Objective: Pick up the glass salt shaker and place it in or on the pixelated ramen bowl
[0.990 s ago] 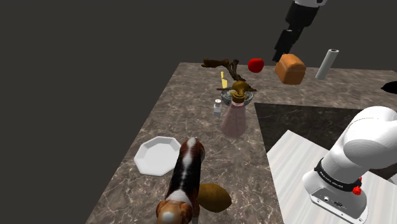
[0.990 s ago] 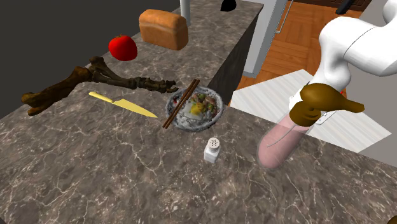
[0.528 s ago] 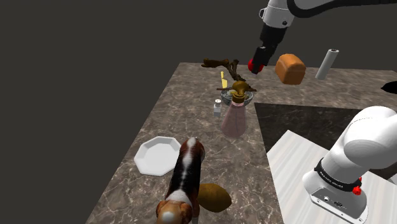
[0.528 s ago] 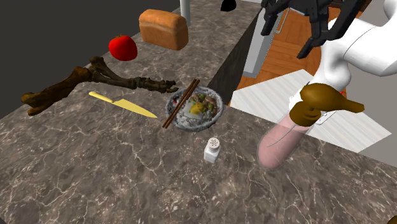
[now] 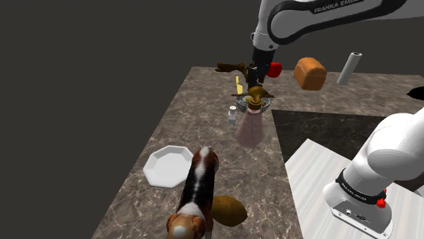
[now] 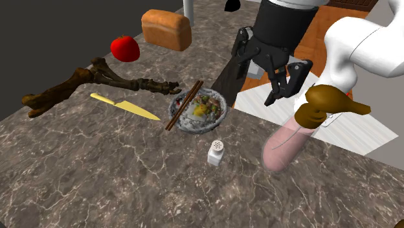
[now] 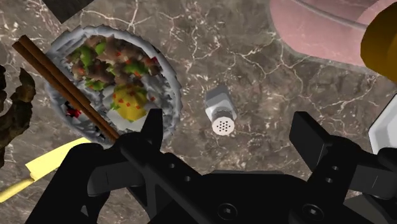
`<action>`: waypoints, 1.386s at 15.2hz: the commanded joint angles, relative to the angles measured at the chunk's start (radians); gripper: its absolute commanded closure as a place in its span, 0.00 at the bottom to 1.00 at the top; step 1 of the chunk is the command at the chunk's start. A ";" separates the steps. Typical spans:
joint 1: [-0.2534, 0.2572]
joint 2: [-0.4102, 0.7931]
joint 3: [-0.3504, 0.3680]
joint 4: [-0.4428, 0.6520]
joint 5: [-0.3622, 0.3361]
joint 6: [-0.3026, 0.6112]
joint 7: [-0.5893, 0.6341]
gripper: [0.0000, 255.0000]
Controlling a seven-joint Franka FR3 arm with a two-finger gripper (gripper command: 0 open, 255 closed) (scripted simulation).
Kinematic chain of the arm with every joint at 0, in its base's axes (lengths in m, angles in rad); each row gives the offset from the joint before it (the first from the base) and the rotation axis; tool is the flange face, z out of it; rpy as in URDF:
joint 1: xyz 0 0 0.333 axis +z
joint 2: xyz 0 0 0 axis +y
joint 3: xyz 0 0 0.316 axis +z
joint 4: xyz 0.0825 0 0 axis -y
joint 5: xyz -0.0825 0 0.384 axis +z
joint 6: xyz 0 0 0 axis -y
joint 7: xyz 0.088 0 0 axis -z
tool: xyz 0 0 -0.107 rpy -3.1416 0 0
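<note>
1. The end effector [image 6: 259, 74] hangs above the tabletop [image 6: 97, 181]. Its two black fingers are spread wide and grip nothing.
2. The salt shaker [image 7: 221, 109] stands upright on the marbled tabletop, apart from both fingers. In the wrist view its perforated cap faces the camera, in line with the gap between them.
3. The shaker sits just beside the ramen bowl [image 6: 184, 127], between it and a pink bottle [image 6: 285, 149] with a brown stopper.
4. Brown chopsticks [image 6: 184, 105] lie across the bowl's rim over the noodles and toppings.
5. In the shoulder view the brown stopper hides most of the bowl. The end effector overlaps a dark branch [image 6: 97, 81] there, so its fingers are hard to tell apart.
6. The wrist view cuts the pink bottle off at the frame's edge.
7. In that view the hand's black body hides part of a yellow knife [image 6: 123, 105], and one end of the chopsticks runs behind a finger.
</note>
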 commanded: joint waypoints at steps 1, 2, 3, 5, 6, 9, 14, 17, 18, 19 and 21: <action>0.002 0.068 0.005 0.012 0.001 0.044 0.001 0.00; 0.004 0.104 0.008 0.024 0.001 0.062 0.002 0.00; 0.005 0.141 0.011 0.036 0.000 0.080 0.004 0.00; 0.007 0.215 0.016 0.066 -0.002 0.112 0.006 0.00; 0.009 0.252 0.019 0.082 -0.003 0.127 0.008 0.00; 0.014 0.366 0.025 0.138 -0.008 0.166 0.012 0.00; 0.015 0.396 0.026 0.113 -0.011 0.219 0.015 0.00; 0.016 0.421 0.026 0.092 -0.014 0.265 0.017 0.00; 0.016 0.421 0.026 0.092 -0.014 0.265 0.017 0.00; 0.016 0.421 0.026 0.092 -0.014 0.265 0.017 0.00; 0.016 0.421 0.026 0.092 -0.014 0.265 0.017 0.00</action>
